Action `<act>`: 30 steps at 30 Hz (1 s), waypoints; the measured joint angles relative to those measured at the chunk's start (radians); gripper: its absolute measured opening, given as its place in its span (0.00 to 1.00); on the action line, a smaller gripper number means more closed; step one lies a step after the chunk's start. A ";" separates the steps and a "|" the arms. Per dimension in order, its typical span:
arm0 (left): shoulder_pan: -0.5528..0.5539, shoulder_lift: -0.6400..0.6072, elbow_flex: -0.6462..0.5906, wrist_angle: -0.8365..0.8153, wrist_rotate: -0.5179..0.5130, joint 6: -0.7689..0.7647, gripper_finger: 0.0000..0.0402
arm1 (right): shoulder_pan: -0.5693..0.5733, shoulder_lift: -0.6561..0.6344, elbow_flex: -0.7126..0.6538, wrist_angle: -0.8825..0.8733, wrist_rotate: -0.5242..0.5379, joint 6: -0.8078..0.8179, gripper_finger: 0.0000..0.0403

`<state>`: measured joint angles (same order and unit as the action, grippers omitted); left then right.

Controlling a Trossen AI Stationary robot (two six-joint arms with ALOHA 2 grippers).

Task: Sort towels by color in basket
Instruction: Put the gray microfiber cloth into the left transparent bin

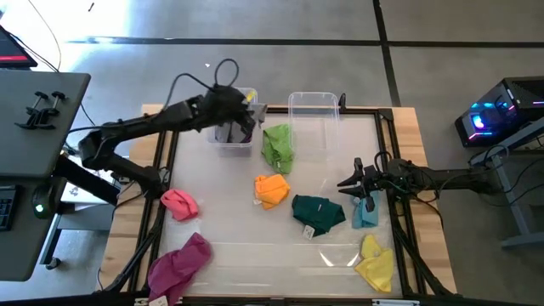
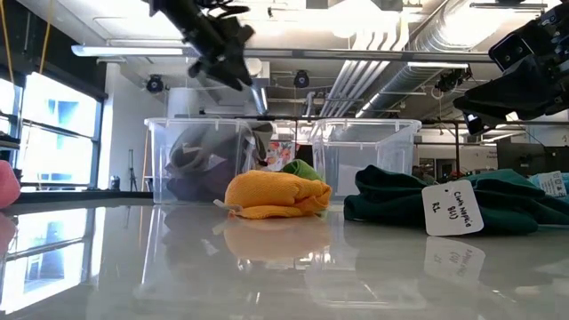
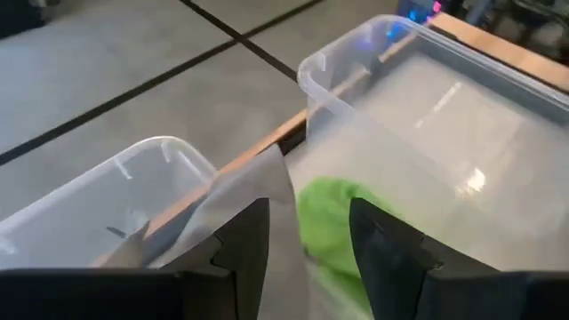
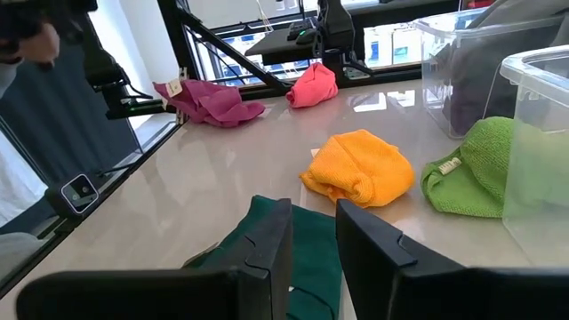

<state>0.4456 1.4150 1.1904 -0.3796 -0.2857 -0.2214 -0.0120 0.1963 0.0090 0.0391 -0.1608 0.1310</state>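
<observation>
My left pincer [image 1: 246, 109] over left bin [image 1: 223, 146], fingers apart, grey towel [image 3: 233, 206] hanging just beside one, over bin. Regrasp step in hand. Next: close on grey towel's overhang, tuck it in.

Right pincer [image 1: 364, 192] waits, narrow gap, empty, above dark green towel [image 1: 318, 212].

Count on table: one each of light green [image 1: 278, 146], orange [image 1: 271, 189], pink [image 1: 179, 203], magenta [image 1: 179, 264], light blue [image 1: 365, 212], yellow [image 1: 376, 263]. Two bins; right bin [image 1: 316, 112] empty.

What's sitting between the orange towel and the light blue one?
The dark green towel lies between the orange towel and light blue towel, seen in the high view.

a lab or workshop — exposed ceiling ducts [image 2: 418, 40], concrete floor [image 1: 255, 21], glowing computer [image 1: 497, 115].
</observation>
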 joint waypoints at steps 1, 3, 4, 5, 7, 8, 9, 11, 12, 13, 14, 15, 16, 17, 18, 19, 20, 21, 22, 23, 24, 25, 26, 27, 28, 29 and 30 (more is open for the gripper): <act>-0.003 0.022 0.000 0.028 -0.017 -0.009 0.35 | 0.000 0.000 0.000 0.000 0.000 0.000 0.20; -0.001 0.065 0.000 0.080 -0.029 0.004 0.35 | 0.000 0.000 0.000 0.000 0.000 0.000 0.20; 0.002 0.085 -0.001 0.097 -0.030 0.014 0.35 | 0.000 0.000 0.000 0.000 0.000 0.000 0.20; 0.006 0.104 -0.001 0.112 -0.032 0.020 0.35 | 0.000 0.000 0.000 0.000 0.000 0.000 0.20; 0.013 0.142 0.004 0.132 -0.031 0.040 0.35 | 0.000 0.000 0.000 0.000 -0.001 0.000 0.20; 0.017 0.158 0.006 0.136 -0.032 0.055 0.35 | 0.000 0.000 0.000 0.000 -0.001 0.000 0.20; 0.020 0.175 0.007 0.140 -0.032 0.078 0.35 | 0.000 0.000 0.000 0.000 -0.001 0.000 0.20; 0.021 0.201 0.011 0.140 -0.032 0.138 0.35 | 0.000 0.000 0.000 0.000 -0.001 0.000 0.20; 0.021 0.210 0.012 0.141 -0.032 0.167 0.35 | 0.000 0.000 0.000 0.000 -0.001 0.000 0.20; 0.021 0.220 0.013 0.141 -0.033 0.186 0.35 | 0.000 0.000 0.000 0.000 -0.001 0.000 0.20; 0.021 0.227 0.013 0.140 -0.033 0.196 0.35 | 0.000 0.000 0.000 0.000 -0.001 0.000 0.20; 0.021 0.234 0.013 0.135 -0.033 0.198 0.35 | 0.000 0.000 0.000 0.000 -0.001 0.000 0.20; 0.021 0.241 0.013 0.132 -0.033 0.198 0.34 | 0.000 0.000 0.000 0.000 -0.001 0.000 0.20; 0.021 0.244 0.013 0.124 -0.037 0.199 0.33 | 0.000 0.000 0.000 0.000 -0.001 0.000 0.20; 0.021 0.245 0.013 0.115 -0.041 0.200 0.31 | 0.000 0.000 0.000 0.000 -0.001 0.000 0.20; 0.021 0.245 0.013 0.109 -0.045 0.203 0.29 | 0.000 0.000 0.000 0.000 -0.001 0.000 0.20; 0.021 0.245 0.013 0.110 -0.045 0.212 0.26 | 0.000 0.000 0.000 0.000 -0.002 0.000 0.20; 0.021 0.244 0.013 0.111 -0.046 0.225 0.22 | 0.000 0.000 0.000 0.000 -0.002 0.000 0.20; 0.018 0.242 0.014 0.111 -0.046 0.236 0.17 | 0.000 0.000 0.000 0.000 -0.002 0.000 0.20; 0.017 0.241 0.013 0.111 -0.047 0.243 0.11 | 0.000 0.000 0.000 0.000 -0.002 0.000 0.20; 0.014 0.239 0.014 0.114 -0.051 0.250 0.06 | 0.000 0.000 0.000 0.000 -0.002 0.000 0.20; 0.011 0.239 0.014 0.120 -0.059 0.256 0.03 | 0.000 0.000 0.000 0.000 -0.002 0.000 0.20; 0.010 0.237 0.014 0.123 -0.072 0.259 0.02 | 0.000 0.000 0.000 0.000 -0.002 0.000 0.20; 0.010 0.235 0.014 0.123 -0.088 0.260 0.03 | 0.000 0.000 0.000 0.000 -0.003 0.000 0.20; 0.008 0.234 0.014 0.123 -0.099 0.263 0.03 | 0.000 0.000 0.000 0.000 -0.005 0.000 0.20; 0.006 0.234 0.014 0.123 -0.110 0.268 0.02 | 0.000 0.000 0.000 0.000 -0.005 0.000 0.20; 0.003 0.232 0.014 0.121 -0.124 0.279 0.01 | 0.000 0.000 0.000 0.000 -0.005 0.000 0.20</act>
<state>0.4484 1.6470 1.2041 -0.2583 -0.4095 0.0574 -0.0120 0.1963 0.0090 0.0391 -0.1661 0.1307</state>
